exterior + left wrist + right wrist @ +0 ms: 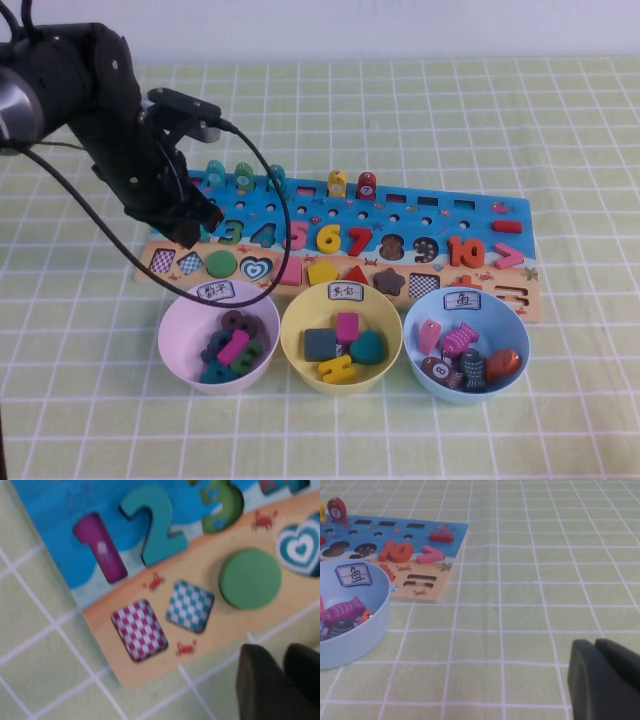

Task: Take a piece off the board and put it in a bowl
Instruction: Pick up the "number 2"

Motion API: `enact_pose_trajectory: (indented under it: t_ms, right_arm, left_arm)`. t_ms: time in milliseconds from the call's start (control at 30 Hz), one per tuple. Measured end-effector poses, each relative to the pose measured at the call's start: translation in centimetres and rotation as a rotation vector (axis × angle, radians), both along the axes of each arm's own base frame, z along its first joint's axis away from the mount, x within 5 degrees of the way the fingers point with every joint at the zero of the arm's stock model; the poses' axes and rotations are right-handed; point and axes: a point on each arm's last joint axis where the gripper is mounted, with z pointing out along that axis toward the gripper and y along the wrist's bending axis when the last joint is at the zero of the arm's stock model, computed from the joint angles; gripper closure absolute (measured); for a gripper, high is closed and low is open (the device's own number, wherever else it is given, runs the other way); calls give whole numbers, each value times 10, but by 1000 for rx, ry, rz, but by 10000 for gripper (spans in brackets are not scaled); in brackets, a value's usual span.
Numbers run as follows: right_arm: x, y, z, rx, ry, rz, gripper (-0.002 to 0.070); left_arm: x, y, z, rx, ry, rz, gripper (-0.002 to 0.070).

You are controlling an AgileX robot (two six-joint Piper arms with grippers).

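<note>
The teal-blue piece "2" lies in its slot on the board, between the purple "1" and the green "3". My left gripper hangs over the board's left end and hides the "2" in the high view. In the left wrist view this gripper is slightly open with nothing in it, above the cloth just off the board's sandy front edge. The pale pink bowl, with several pieces in it, stands in front of the board. My right gripper is shut and empty over the cloth, to the right of the board.
A yellow bowl and a light blue bowl stand to the right of the pink one, both holding pieces. The left arm's black cable loops over the board toward the pink bowl. Green checked cloth covers the table.
</note>
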Motion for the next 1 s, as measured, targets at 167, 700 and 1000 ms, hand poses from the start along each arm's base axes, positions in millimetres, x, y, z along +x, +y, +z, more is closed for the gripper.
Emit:
enact_pose_trajectory:
  t_ms: [167,700,1000]
  right_arm:
    - [0,0,0,0,0,0,695]
    - [0,0,0,0,0,0,695]
    - [0,0,0,0,0,0,695]
  left_arm:
    - [10,-3,-3,-30,-67,42,341]
    - [42,-11,-30,-61,-92,140,268]
    - [52,-11,-47,-11,-44,139,274]
